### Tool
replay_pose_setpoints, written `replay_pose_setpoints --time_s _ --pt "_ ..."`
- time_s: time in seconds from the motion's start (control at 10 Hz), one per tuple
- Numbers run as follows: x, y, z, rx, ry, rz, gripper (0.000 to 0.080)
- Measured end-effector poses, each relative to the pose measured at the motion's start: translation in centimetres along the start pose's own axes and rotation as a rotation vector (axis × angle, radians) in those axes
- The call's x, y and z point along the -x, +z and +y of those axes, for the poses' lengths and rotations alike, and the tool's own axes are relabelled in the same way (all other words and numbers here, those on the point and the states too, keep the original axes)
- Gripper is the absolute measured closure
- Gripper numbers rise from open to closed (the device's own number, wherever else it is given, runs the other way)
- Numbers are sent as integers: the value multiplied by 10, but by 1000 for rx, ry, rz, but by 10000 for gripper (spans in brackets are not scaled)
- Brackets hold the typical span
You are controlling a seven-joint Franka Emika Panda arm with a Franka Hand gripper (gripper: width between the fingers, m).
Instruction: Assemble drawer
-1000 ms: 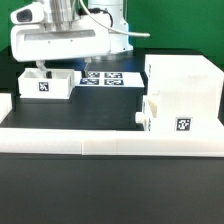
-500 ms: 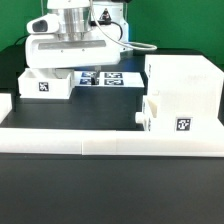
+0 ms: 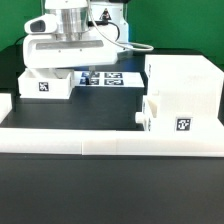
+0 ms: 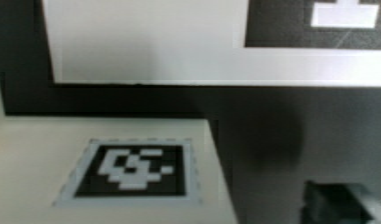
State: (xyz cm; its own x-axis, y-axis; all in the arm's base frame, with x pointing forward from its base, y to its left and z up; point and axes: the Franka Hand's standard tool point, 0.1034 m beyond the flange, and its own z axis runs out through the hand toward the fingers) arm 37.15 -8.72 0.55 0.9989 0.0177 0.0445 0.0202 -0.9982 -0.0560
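White tray (image 4: 98,170) close below camera, square black-and-white tag (image 4: 134,167) on flat face. Beyond, across dark table (image 4: 293,130), marker board (image 4: 151,40) with printed tag (image 4: 320,20) partly visible. Image blurred.

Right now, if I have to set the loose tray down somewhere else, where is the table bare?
Bare black table lies between the small white open-top tray, the flat marker board and the long low white border bar. It is crowded at the exterior view's right, where the tall white box housing and second tray stand together, and under the gripper.
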Motion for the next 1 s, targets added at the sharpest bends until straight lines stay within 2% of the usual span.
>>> replay_pose_setpoints --time_s 0.1,0.2,0.3,0.5,1.0 --pt "0 0 0 0 0 0 394" --pt "0 0 0 0 0 0 578" --pt "0 0 0 0 0 0 726" --pt "-2 -1 1 3 0 6 756" --pt "-2 -1 1 3 0 7 756"
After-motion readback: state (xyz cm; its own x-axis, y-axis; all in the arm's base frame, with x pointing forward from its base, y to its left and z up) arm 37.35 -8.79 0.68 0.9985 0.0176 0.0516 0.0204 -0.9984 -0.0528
